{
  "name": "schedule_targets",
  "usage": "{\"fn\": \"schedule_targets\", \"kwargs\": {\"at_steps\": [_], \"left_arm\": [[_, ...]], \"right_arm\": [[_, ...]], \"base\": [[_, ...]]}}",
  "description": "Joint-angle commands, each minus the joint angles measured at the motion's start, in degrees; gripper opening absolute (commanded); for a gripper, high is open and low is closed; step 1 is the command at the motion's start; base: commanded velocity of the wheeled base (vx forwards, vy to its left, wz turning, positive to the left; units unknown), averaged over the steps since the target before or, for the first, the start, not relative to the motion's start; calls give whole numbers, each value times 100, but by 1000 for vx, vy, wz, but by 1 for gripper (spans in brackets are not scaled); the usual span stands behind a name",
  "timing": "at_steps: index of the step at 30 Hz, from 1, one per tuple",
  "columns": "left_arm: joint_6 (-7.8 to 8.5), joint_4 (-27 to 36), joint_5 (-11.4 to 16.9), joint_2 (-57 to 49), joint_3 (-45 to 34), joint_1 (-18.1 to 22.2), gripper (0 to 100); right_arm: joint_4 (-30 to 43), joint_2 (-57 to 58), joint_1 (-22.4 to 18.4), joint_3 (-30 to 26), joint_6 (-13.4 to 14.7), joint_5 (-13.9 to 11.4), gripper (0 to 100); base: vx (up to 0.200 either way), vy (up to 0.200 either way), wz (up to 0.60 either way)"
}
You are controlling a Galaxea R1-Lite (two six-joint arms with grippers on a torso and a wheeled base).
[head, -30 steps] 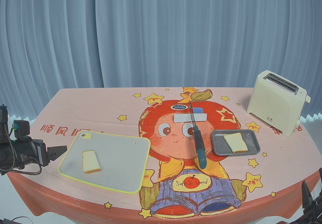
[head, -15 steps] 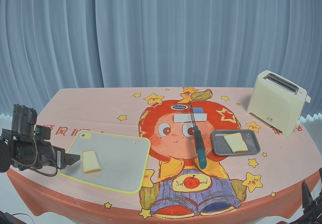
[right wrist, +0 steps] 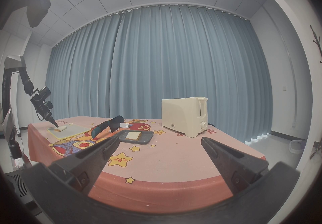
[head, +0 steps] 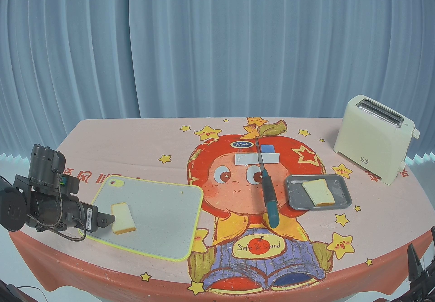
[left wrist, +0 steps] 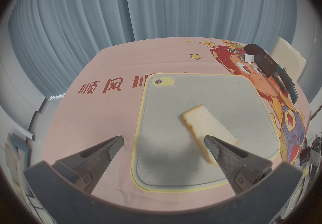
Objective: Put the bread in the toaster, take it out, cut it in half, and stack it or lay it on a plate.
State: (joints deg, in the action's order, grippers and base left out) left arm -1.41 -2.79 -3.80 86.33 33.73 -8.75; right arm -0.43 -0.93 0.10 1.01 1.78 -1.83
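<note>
On cutting board, bread half, end hidden behind left gripper

- A pale, light-crusted half slice of bread is seen lying flat near the left edge of a grey, yellow-rimmed cutting board, which is laid on the left part of the desk.
- A second half slice is laid flat in a small grey rectangular tray, right of the middle.
- A knife with a teal handle is placed between board and tray, just beside the tray, its blade pointed away across a white strip.
- A cream toaster is stood upright at the far right, slot upward, apart from the tray.
</note>
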Motion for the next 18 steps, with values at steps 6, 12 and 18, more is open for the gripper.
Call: {"fn": "schedule_targets", "kwargs": {"at_steps": [6,12,18], "left_arm": [[-52,-11,-85,85,2,-4,100],[-61,-11,-77,94,19,-12,100],[-70,7,-77,85,142,-135,100]], "right_arm": [[-1,93,8,-101,-2,-2,100],[-1,93,8,-101,7,-2,100],[-1,93,8,-101,-2,-2,100]], "base": [[0,0,0],[0,0,0],[0,0,0]]}}
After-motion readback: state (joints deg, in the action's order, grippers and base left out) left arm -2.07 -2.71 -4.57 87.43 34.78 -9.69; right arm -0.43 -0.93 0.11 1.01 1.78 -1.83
